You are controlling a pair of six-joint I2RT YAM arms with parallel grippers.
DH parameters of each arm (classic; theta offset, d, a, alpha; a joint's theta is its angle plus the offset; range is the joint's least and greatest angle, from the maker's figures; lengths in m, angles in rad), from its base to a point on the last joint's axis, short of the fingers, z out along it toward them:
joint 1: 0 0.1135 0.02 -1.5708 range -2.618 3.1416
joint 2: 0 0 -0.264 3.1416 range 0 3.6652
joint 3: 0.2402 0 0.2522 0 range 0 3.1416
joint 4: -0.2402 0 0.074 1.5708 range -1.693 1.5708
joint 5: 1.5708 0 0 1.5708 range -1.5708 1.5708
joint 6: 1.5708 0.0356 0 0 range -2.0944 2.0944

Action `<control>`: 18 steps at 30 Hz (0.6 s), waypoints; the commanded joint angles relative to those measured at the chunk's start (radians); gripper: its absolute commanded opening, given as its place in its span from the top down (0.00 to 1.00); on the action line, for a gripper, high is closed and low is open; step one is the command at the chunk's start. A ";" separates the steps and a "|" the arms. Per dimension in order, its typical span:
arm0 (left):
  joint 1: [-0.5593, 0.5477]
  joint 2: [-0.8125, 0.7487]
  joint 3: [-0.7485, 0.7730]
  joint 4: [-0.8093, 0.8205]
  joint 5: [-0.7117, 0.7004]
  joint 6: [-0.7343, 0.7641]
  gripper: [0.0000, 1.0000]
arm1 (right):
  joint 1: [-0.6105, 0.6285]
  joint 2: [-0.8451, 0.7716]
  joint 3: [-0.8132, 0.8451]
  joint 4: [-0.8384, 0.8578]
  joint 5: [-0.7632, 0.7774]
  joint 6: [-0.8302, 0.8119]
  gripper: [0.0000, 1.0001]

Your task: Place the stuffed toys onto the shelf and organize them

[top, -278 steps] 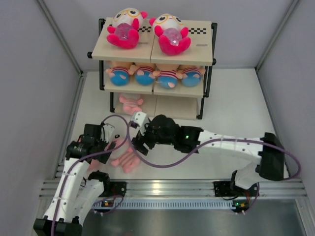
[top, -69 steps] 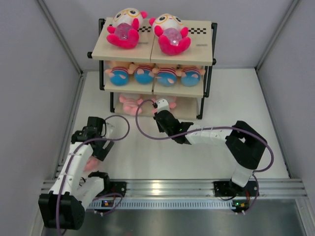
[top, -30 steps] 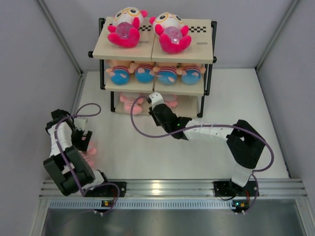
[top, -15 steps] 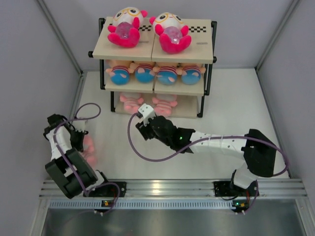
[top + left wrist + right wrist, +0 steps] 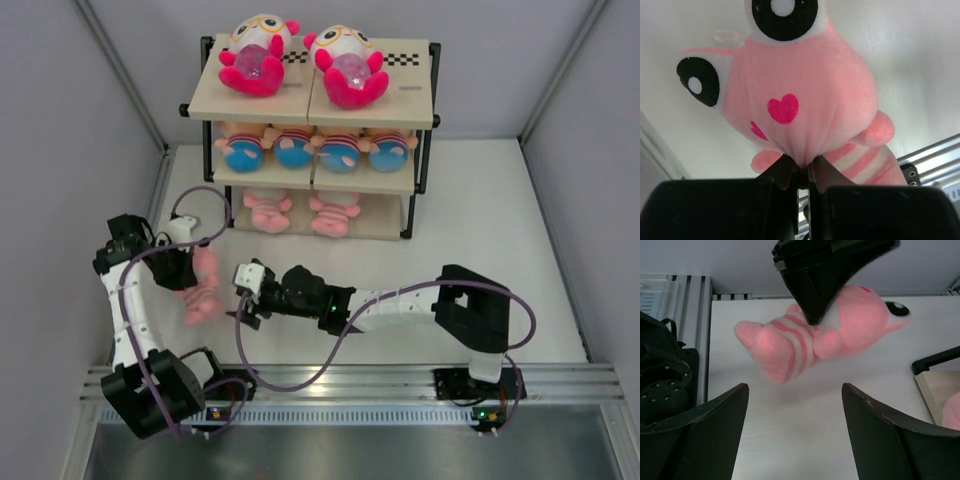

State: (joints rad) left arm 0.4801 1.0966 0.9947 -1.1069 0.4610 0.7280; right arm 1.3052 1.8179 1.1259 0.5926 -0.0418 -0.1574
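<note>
Tightly the left pincer (image 5: pixel 802 169) pinches the pink striped toy (image 5: pixel 805 90) (feet hidden behind it); the right pincer (image 5: pixel 795 395) stands spread.

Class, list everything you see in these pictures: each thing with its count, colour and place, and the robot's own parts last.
shelf: one, beige boards, black frame, far side of table
white-and-magenta toys: two, top tier
peach toys: four, blue bottoms, middle tier
pink striped toys: two, bottom tier
held pink toy: one, hanging from left gripper
table: one, white
left gripper: black, shut on held pink toy
right gripper: black, open, facing that toy
</note>
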 commanded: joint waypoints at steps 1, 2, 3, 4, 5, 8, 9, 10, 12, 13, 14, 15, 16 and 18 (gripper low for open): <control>-0.099 -0.009 0.035 -0.051 0.068 -0.064 1.00 | 0.028 0.038 0.086 0.139 -0.049 -0.088 0.25; -0.157 -0.010 0.036 -0.051 0.070 -0.084 1.00 | 0.029 0.052 0.094 0.138 -0.021 -0.091 0.25; -0.184 -0.007 0.042 -0.051 0.071 -0.096 1.00 | 0.031 0.057 0.092 0.138 -0.014 -0.096 0.25; -0.205 0.003 0.048 -0.051 0.062 -0.116 1.00 | 0.031 0.060 0.094 0.133 -0.006 -0.102 0.25; -0.240 0.020 0.054 -0.050 0.053 -0.127 1.00 | 0.031 0.066 0.095 0.122 0.000 -0.106 0.25; -0.261 0.055 0.079 -0.051 0.041 -0.154 1.00 | 0.031 0.069 0.100 0.082 -0.004 -0.100 0.25; -0.262 0.060 0.088 -0.051 0.041 -0.160 1.00 | 0.032 0.070 0.098 0.078 -0.003 -0.100 0.25; -0.262 0.063 0.093 -0.051 0.041 -0.165 1.00 | 0.034 0.072 0.100 0.070 -0.006 -0.102 0.25; -0.265 0.068 0.101 -0.051 0.045 -0.165 1.00 | 0.037 0.081 0.120 0.033 -0.006 -0.106 0.25; -0.268 0.069 0.104 -0.050 0.047 -0.165 1.00 | 0.037 0.086 0.130 0.015 -0.012 -0.106 0.25; -0.270 0.072 0.105 -0.050 0.047 -0.167 1.00 | 0.039 0.099 0.143 -0.003 -0.015 -0.103 0.25; -0.271 0.072 0.110 -0.051 0.045 -0.168 1.00 | 0.040 0.104 0.159 -0.042 -0.015 -0.102 0.25; -0.271 0.072 0.111 -0.051 0.042 -0.171 1.00 | 0.042 0.109 0.164 -0.054 -0.017 -0.100 0.25; -0.271 0.072 0.114 -0.050 0.041 -0.174 1.00 | 0.046 0.116 0.160 -0.063 -0.009 -0.087 0.27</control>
State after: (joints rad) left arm 0.2138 1.1717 1.0664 -1.1458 0.4820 0.5701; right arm 1.3281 1.9198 1.2449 0.5564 -0.0471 -0.2436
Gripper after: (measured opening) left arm 0.071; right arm 0.740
